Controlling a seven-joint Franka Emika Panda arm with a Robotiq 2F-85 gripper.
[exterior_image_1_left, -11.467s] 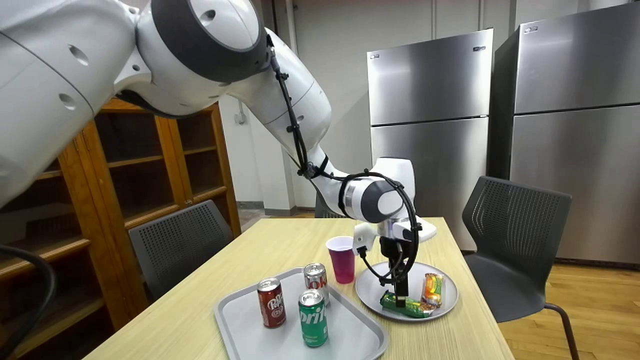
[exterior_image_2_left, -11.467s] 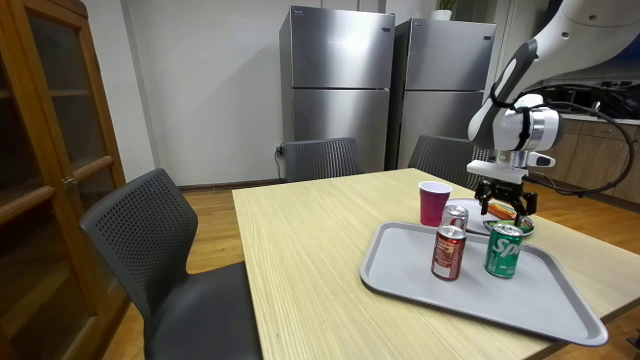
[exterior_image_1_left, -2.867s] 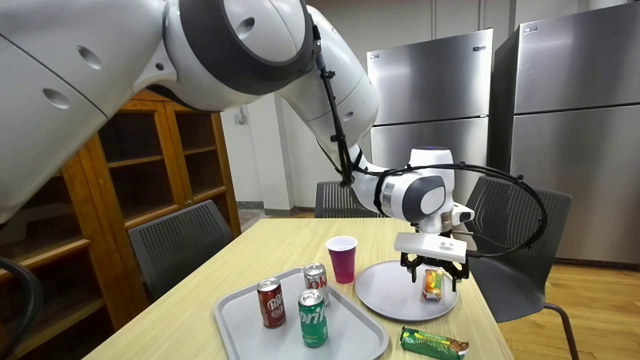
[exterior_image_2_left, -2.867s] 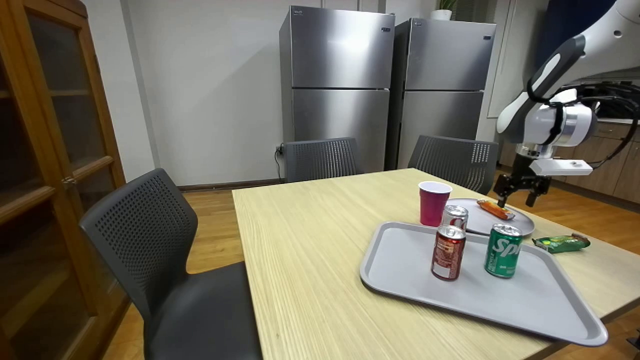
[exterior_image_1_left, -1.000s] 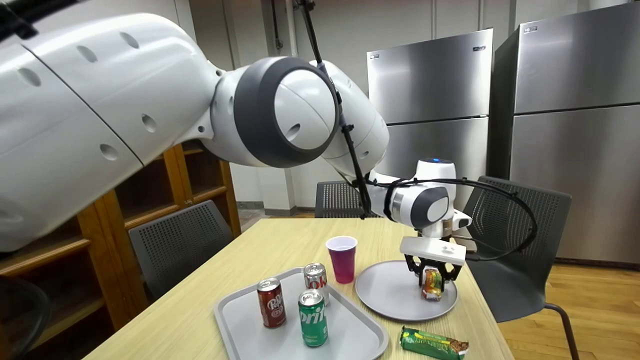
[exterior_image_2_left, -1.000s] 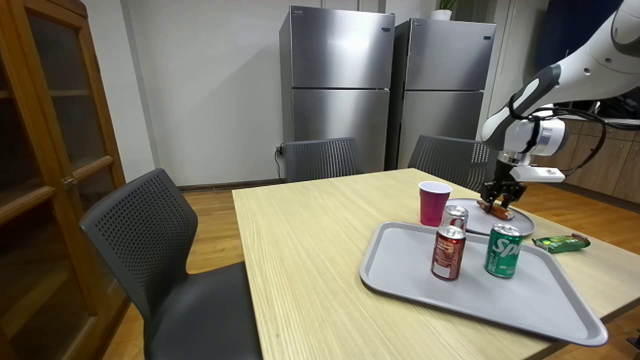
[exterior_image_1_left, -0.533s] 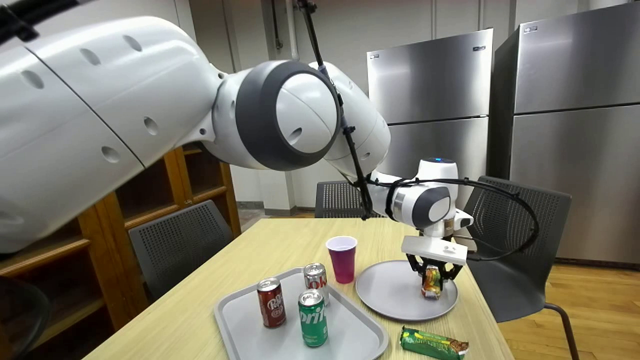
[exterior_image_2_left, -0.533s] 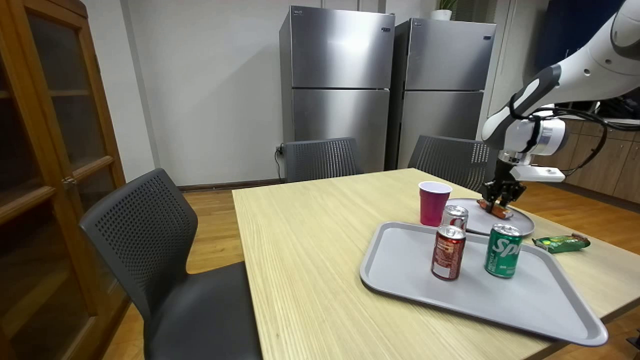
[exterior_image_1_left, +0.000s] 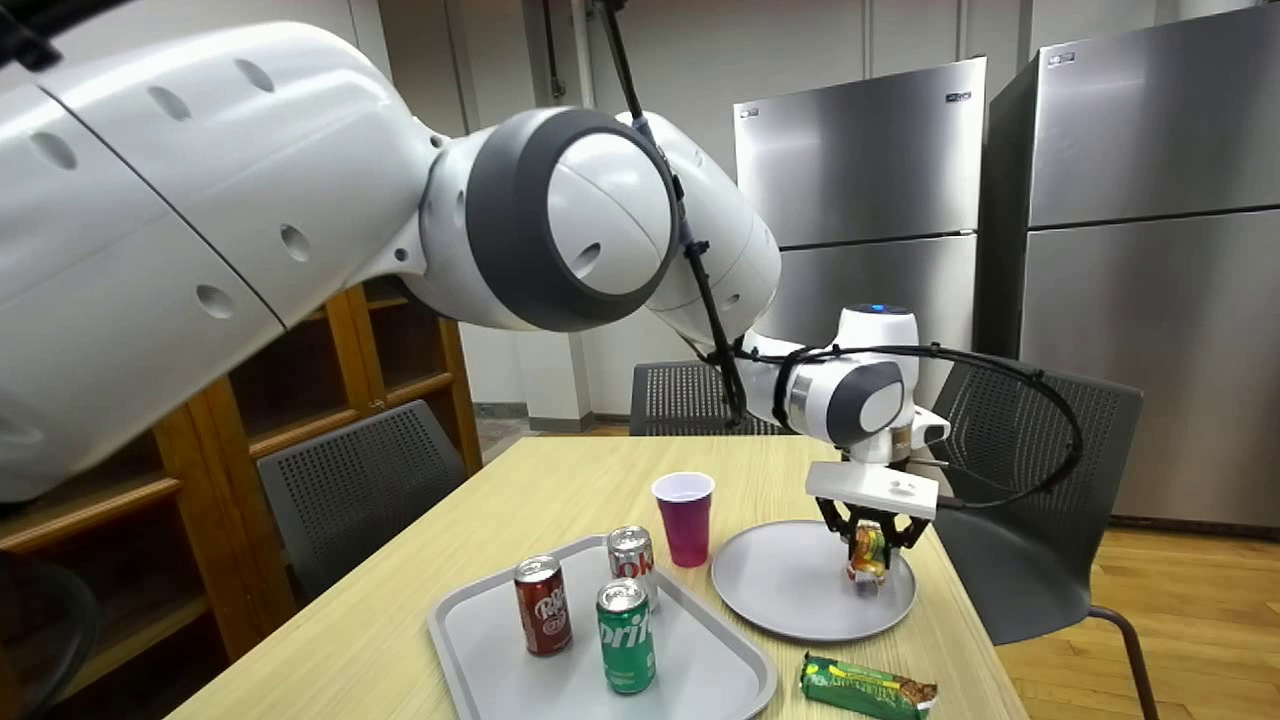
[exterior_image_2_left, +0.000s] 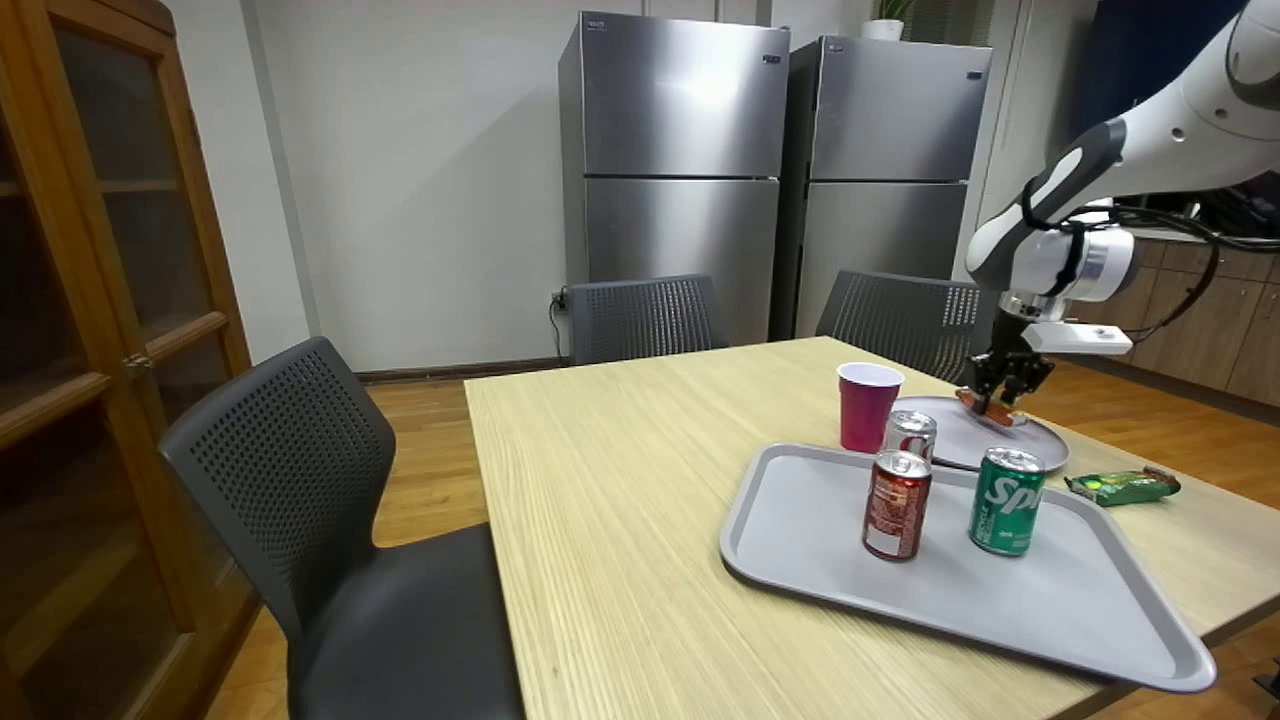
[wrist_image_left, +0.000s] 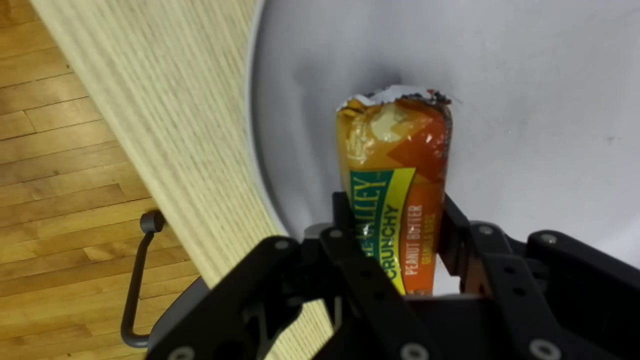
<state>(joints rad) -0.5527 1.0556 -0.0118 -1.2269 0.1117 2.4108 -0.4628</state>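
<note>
End effector (wrist_image_left: 396, 217) clamped on one orange bar (wrist_image_left: 397, 145); one green bar (exterior_image_1_left: 866, 686), three cans (exterior_image_1_left: 627, 637).

I've got two tall brushed-steel fridges (exterior_image_2_left: 680, 190) parked side by side in both exterior views, with light glaring off an upper door (exterior_image_2_left: 713, 93). The pale off-white wall (exterior_image_2_left: 430, 180) behind them is kinda shadowy in places. Also in both, I get a big brown wooden, glass-paned cabinet (exterior_image_2_left: 115, 350) and some perforated-back dark grey plastic chairs (exterior_image_2_left: 285, 470) around a light wood-grain table (exterior_image_2_left: 640, 480). In an exterior view I can make out wood-toned kitchen cabinets (exterior_image_2_left: 1235, 320), plus a green plant (exterior_image_2_left: 893, 8) in a white pot (exterior_image_2_left: 882, 30) above one fridge. Honey-coloured plank floor (wrist_image_left: 75, 200) shows in my wrist view too.
</note>
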